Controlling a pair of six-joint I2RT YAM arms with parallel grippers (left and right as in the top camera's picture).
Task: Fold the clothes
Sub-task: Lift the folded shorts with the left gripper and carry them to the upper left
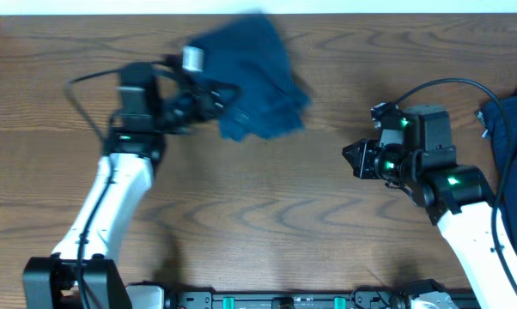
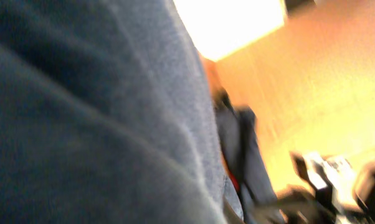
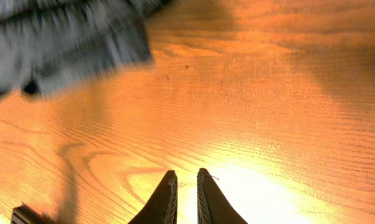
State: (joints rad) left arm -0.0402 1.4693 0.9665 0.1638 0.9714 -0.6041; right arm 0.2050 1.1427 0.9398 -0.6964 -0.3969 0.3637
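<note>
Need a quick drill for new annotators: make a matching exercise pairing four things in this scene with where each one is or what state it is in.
Things
1. left gripper
2. right gripper
3. blue shorts
4. second dark garment

Places or states
A. lying at the right edge of the overhead view
B. shut on cloth
C. shut with nothing in it, above the table
D. bunched up toward the far side, held at one edge

Pairs: 1-B, 2-C, 3-D, 4-A
</note>
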